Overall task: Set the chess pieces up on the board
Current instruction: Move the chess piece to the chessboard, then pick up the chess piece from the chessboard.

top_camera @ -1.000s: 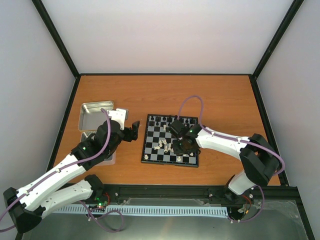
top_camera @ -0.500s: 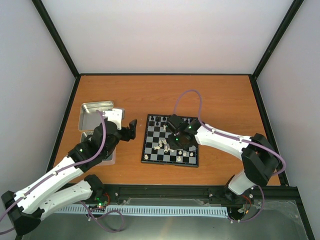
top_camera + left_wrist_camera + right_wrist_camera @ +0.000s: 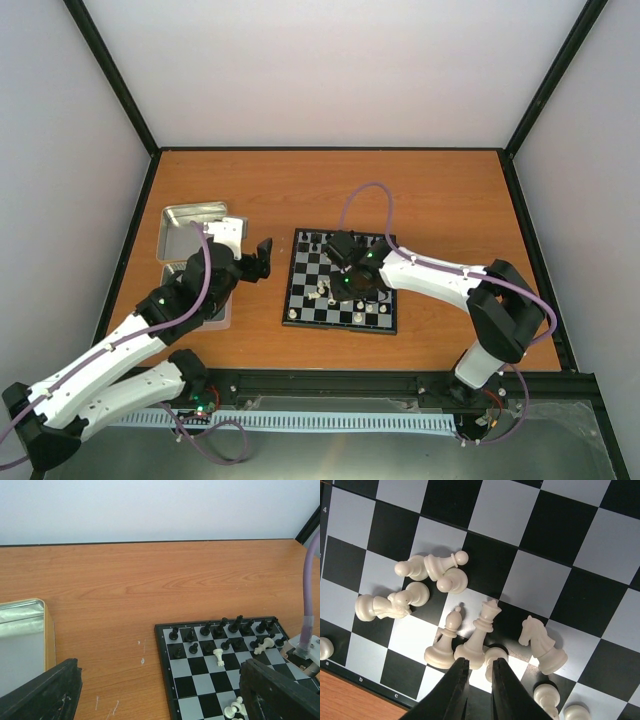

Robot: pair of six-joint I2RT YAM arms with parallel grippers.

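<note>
Beside the metal tray (image 3: 22, 615), left gripper (image 3: 160, 692): jaws wide, empty; chessboard (image 3: 200, 667) ahead to its right.
Left wrist only: black chessmen (image 3: 220, 627) upright along the far rows.
Right gripper (image 3: 481, 667): jaws nearly together at a white pawn (image 3: 495, 656); grip unclear.
Right wrist only: white bishop (image 3: 445, 642), queen (image 3: 481, 627), knight (image 3: 540, 640) just past its tips.

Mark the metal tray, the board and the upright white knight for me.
metal tray (image 3: 20, 640): left wrist view, on its bare floor.
board (image 3: 182, 667): left wrist view, on a bare pale square.
white knight (image 3: 541, 642): right wrist view, on its body.
</note>
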